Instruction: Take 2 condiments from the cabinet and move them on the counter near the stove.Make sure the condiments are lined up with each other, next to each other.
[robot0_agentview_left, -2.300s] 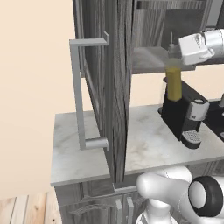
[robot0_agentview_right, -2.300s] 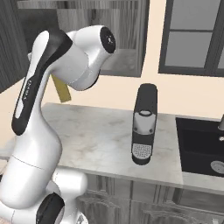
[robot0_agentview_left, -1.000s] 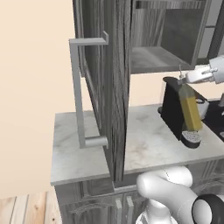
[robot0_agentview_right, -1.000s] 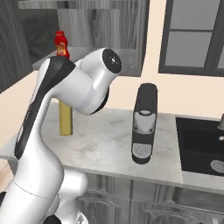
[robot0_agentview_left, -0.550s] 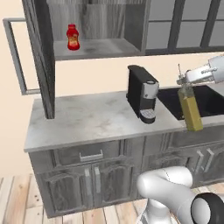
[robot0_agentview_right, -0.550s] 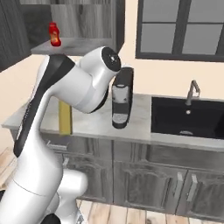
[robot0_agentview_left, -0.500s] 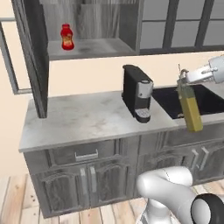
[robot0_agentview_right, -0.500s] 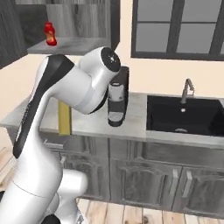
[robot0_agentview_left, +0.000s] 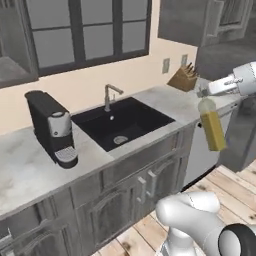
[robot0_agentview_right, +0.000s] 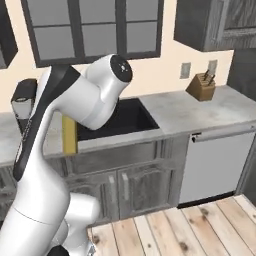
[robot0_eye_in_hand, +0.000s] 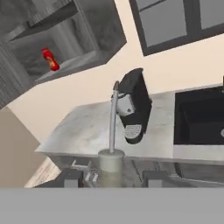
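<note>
gripper clamping the olive-yellow bottle with thin pointed nozzle near its neck, apparently | bottle hanging upright at right of left base view, off the counter | red squeeze bottle sitting in open dark grey cabinet, upper left of hand view

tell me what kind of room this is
A home kitchen, rendered. A black sink with a faucet is set into a grey marbled counter, a coffee machine stands beside it, and a knife block sits by the wall.
</note>
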